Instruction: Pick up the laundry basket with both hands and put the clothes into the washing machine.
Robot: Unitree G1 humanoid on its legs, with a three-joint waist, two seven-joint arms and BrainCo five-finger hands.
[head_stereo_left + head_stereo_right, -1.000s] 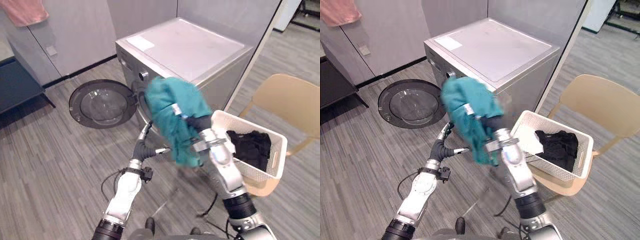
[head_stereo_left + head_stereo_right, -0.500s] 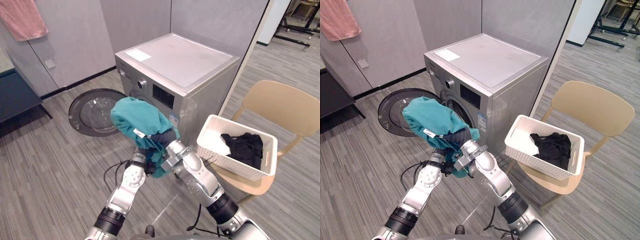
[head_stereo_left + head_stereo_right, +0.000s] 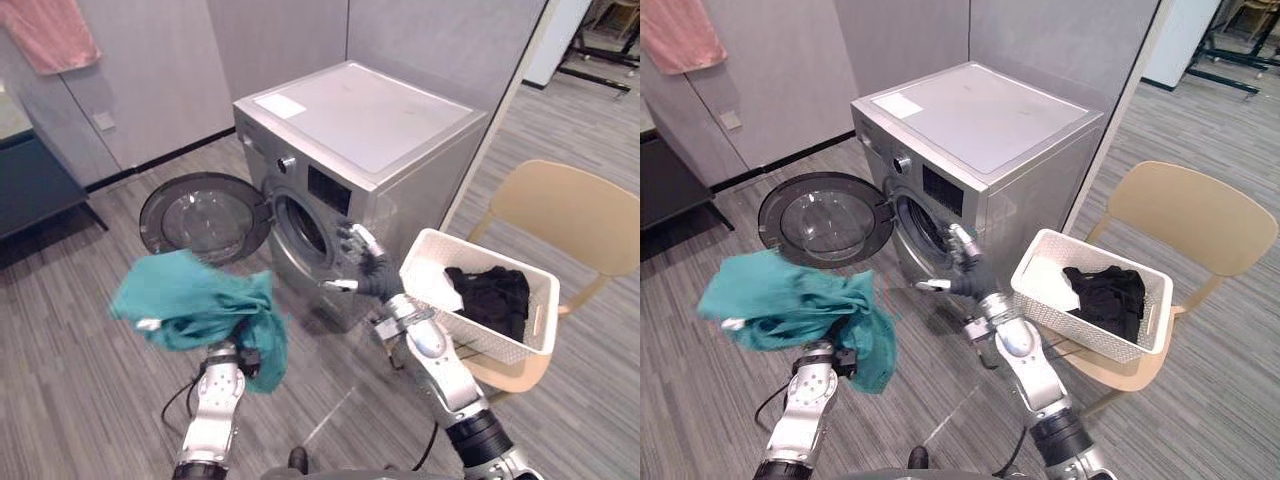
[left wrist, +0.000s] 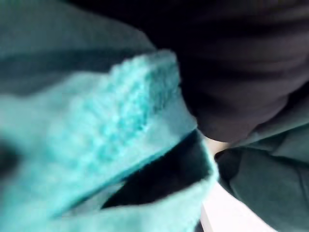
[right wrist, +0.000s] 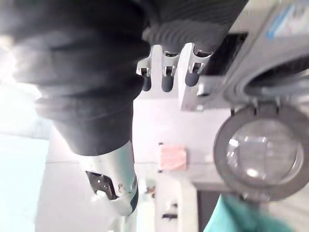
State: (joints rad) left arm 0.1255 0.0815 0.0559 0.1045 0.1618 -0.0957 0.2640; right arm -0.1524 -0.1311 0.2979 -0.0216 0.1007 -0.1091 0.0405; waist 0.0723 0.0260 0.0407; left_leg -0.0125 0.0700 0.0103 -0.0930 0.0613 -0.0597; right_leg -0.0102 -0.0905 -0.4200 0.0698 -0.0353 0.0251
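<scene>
Teal garment (image 3: 190,305) drapes over the left hand (image 3: 243,360), its fingers buried, grip unreadable; right hand (image 3: 368,272) fingers spread empty just before the mouth of the washing machine (image 3: 400,140). Best swing the cloth past those fingers, deep inside.

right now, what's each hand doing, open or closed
Left hand: buried under the teal garment, cannot be told.
Right hand: open, holding nothing, in front of the washing machine.

The teal garment (image 3: 190,305) drapes over and hides the left hand.
</scene>
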